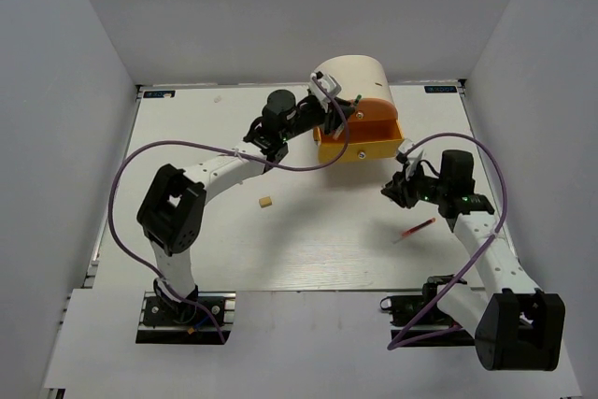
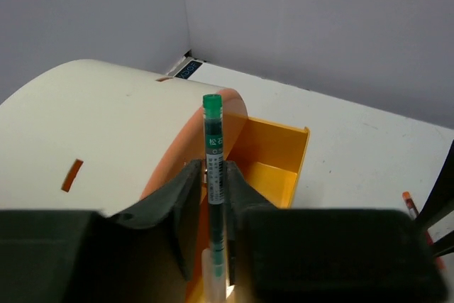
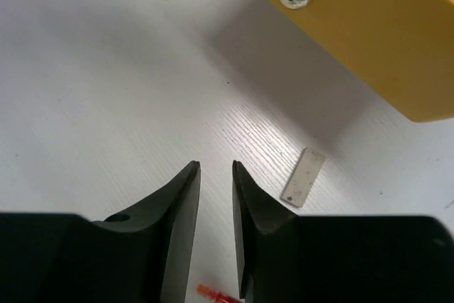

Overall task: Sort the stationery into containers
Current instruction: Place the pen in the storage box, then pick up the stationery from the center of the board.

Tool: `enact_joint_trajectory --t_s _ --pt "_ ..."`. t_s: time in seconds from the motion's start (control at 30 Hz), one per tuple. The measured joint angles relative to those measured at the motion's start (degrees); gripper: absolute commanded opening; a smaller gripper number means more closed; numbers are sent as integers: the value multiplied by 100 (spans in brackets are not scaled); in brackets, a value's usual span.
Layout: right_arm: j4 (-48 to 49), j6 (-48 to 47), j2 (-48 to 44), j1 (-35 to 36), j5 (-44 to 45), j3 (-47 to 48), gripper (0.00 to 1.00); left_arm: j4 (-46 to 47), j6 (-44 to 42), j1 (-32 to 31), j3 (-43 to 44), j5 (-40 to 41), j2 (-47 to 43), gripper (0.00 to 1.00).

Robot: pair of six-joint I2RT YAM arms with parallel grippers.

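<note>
At the yellow drawer (image 2: 280, 175), left gripper (image 2: 212, 172) clamps a green-capped pen (image 2: 213, 129), clear only wrist-side.

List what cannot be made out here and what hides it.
Yellow drawer: left wrist view, the left gripper covers part of its floor, so contents cannot be told.
Green-capped pen: same view, its lower end is cut off by the bottom edge.
Red pen: right wrist view, only its tip shows, cut off by the bottom edge beside the right gripper.
</note>
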State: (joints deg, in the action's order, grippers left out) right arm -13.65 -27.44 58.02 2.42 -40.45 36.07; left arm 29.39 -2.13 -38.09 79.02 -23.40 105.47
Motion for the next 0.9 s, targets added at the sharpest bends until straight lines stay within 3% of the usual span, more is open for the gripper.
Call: enact_joint_trajectory --t_s 0.07,0.17,0.5,0.6,0.73,0.9 --pt "-33 -199 -37 -22 4 2 43 -22 -15 -24 28 9 48 48" --pt "-192 -669 -42 -63 -4 35 49 -98 -15 -74 153 44 68 60" --pt "-1676 -3228 708 -205 -238 944 54 -236 151 -179 382 289 -426 74" --pt "-2522 -4804 813 -376 -238 1108 54 -490 319 -188 107 529 -1099 81" --pt "-3657 -6655 1121 -549 -28 1180 54 -876 549 -157 -693 905 -2253 83" --pt "-4627 -7919 1864 -741 243 1480 61 -1569 916 -98 -2050 1613 -3738 86"
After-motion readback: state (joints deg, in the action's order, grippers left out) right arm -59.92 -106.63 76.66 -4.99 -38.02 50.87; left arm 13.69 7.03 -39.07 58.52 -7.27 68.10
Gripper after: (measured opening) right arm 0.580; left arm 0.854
